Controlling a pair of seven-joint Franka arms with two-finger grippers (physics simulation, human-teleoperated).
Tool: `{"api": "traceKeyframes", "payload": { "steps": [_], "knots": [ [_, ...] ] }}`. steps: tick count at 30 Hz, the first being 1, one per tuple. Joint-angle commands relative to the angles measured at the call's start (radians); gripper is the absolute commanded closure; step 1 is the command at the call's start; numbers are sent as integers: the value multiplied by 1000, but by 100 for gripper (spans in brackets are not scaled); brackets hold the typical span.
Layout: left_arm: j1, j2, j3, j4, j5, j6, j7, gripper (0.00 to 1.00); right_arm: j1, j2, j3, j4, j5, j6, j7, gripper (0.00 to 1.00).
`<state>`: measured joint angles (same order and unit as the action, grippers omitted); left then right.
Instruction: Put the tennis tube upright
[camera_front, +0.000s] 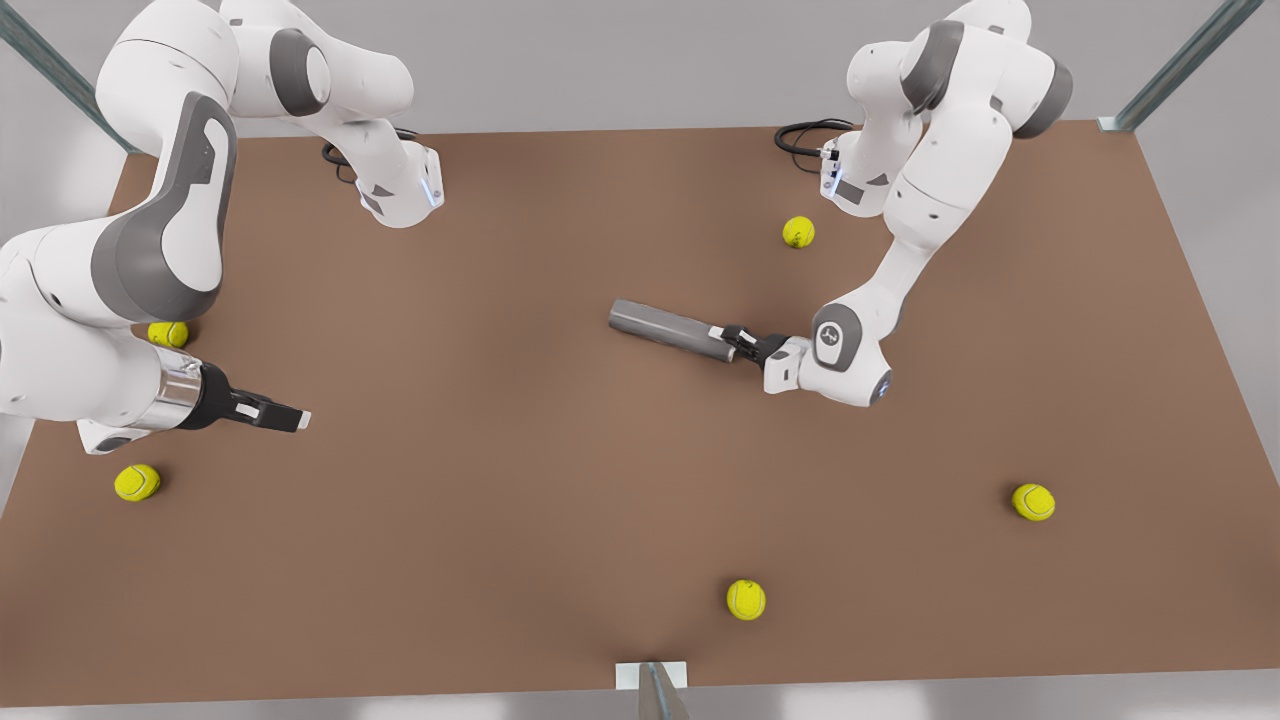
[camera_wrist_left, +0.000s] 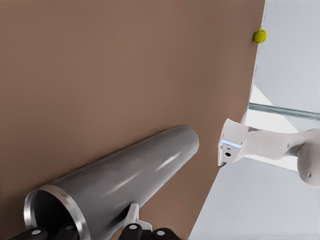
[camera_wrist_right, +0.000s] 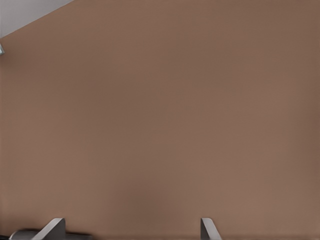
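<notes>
Near the middle of the brown table (camera_front: 560, 480), the left gripper (camera_front: 733, 340) pinches the rim at the open end of the dark-grey metallic tennis tube (camera_front: 668, 330), one finger (camera_wrist_left: 131, 215) lying on its outer wall. That tube lies flat on its side, stretching away from the gripper toward the front view's left. Well apart, by that view's left edge, the right gripper (camera_front: 290, 415) waits above bare tabletop, its fingers (camera_wrist_right: 207, 229) spread wide, nothing between them.

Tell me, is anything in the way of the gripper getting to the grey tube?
No. The left gripper is already at the tennis tube's open end, one finger inside the rim. The right gripper waits far off.
</notes>
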<state>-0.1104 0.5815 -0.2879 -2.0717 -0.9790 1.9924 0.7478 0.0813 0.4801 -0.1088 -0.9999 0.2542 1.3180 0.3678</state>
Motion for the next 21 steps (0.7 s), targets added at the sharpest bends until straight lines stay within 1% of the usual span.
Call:
{"api": "traceKeyframes", "payload": {
  "steps": [1, 2, 3, 6, 9, 10, 12, 16, 19, 21],
  "knots": [
    [3, -3, 1, 7, 0, -29, -15, 67, 0, -1, 0, 0, 0, 0, 11, 0],
    [3, -3, 3, 15, 0, -44, -25, 67, 0, -1, 0, 1, 0, 0, 11, 0],
    [6, -11, 3, 19, 16, -50, -28, 70, 2, -1, 0, 1, 0, 0, 11, 0],
    [18, -17, 4, 44, 43, -81, -59, 71, 3, -1, 0, 1, 0, 0, 11, 0],
    [38, -29, 7, 73, 82, -128, -90, 78, 9, -1, 0, 1, 0, 0, 11, 0],
    [38, -31, 27, 91, 102, -159, -117, 79, 9, -1, 0, 1, -1, 0, 11, 0],
    [40, -40, 44, 113, 125, -195, -136, 79, 21, -1, 0, 0, -4, 0, 13, 0],
    [38, -124, 75, 114, 184, -207, -196, 79, 23, -1, 0, 1, -3, 0, 11, 0],
    [38, -176, 115, 125, 192, -207, -196, 79, 23, -1, 0, 1, -3, 0, 13, 0],
    [40, -227, 144, 127, 243, -204, -197, 79, 23, -1, 0, 0, -4, 0, 13, 0]
  ]
}}
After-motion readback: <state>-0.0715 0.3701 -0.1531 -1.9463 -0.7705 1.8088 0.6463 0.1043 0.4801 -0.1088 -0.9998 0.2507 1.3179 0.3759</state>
